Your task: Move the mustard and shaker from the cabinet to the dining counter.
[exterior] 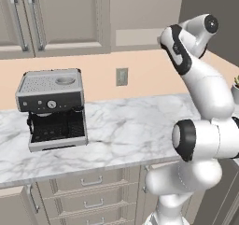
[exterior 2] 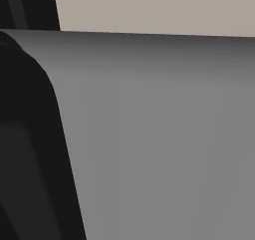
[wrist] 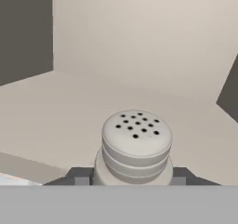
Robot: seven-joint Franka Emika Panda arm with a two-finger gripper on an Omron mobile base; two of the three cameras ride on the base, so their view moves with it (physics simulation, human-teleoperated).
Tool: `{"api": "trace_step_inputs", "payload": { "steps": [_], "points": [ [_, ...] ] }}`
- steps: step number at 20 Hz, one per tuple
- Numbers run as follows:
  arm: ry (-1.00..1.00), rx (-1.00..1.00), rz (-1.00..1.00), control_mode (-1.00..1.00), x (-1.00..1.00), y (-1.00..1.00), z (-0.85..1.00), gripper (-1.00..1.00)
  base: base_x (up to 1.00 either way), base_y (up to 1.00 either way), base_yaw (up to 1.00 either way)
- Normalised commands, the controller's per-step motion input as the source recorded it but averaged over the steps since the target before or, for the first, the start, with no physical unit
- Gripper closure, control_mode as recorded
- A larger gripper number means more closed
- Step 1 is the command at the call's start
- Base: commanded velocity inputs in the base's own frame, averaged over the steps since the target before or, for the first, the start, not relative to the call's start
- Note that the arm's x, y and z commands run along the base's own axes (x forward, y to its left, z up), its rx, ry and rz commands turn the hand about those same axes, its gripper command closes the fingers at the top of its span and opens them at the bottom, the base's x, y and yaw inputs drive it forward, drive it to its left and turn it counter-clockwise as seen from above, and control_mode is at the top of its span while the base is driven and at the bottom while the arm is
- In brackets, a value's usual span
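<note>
Nearest the hand camera stood the shaker [wrist: 136,146], a pale grey cylinder with a slightly domed cap dotted with small dark holes. It sat upright between the two dark fingertips [wrist: 80,176] of the gripper [wrist: 135,177], one tip showing at each side of its body, close against it. The jaws appeared clamped on the shaker, though the contact itself was hidden at the lower edge of the hand view. Beyond the shaker lay plain beige surfaces meeting at an angle, with a darker panel at the upper left and another dark wedge at the right edge; whether these were the inside of the cabinet could not be told from the hand view.

From the left base view, the white arm [exterior: 200,121] rose from the lower right and bent up and over toward the upper right, its hand mostly hidden behind the wrist there. On the marble worktop [exterior: 135,130] to the left stood a silver and black coffee machine [exterior: 52,108], well apart from the arm. Above it hung the grey-beige cabinet [exterior: 65,18] with recessed-panel doors shut and long vertical silver bar handles [exterior: 35,19]. A wall socket [exterior: 122,76] sat on the peach wall between worktop and cabinet. Below the worktop ran drawers [exterior: 91,191] with curved pulls. A small potted plant [exterior: 235,86] peeked in at the right edge.

From the right base view, a broad grey surface [exterior 2: 164,134] stood very close to the lens, with a dark shape [exterior 2: 25,149] at its left and a beige band [exterior 2: 154,7] above it.
</note>
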Motion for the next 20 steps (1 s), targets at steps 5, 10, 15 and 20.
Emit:
{"api": "trace_step_inputs", "payload": {
  "steps": [5, 10, 15, 20],
  "points": [
    [0.11, 0.05, 0.0, -1.0, -0.6, 0.19, 0.0, 1.0, 0.0, 0.0, 0.0],
    [0.19, 0.09, 0.0, -1.0, -0.65, 0.15, -0.04, 1.0, 0.0, 0.0, 0.0],
    [0.04, 0.04, 0.0, -1.0, -0.38, 0.14, -0.23, 1.0, 0.0, 0.0, 0.0],
    [0.03, 0.03, 0.0, -1.0, -0.05, 0.04, -0.06, 1.0, 0.0, 0.0, 0.0]
  ]
}}
